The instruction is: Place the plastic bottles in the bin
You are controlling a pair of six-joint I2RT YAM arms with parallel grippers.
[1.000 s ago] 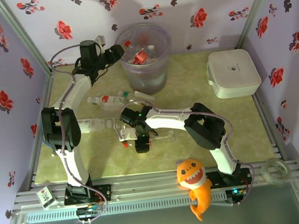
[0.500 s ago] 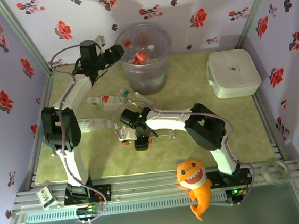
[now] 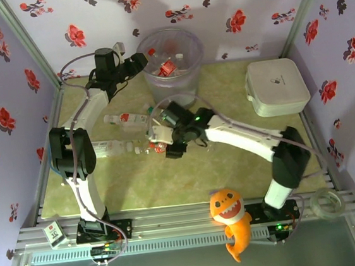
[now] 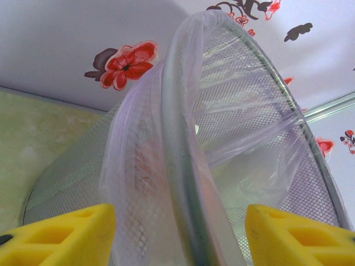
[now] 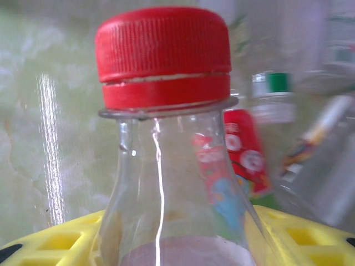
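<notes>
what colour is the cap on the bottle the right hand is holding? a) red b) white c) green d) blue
a: in the right wrist view, the plastic bottle sits between the yellow fingers of the right hand and has a ribbed red cap.

No writing can be read; the bottle label (image 5: 247, 158) is blurred.
</notes>
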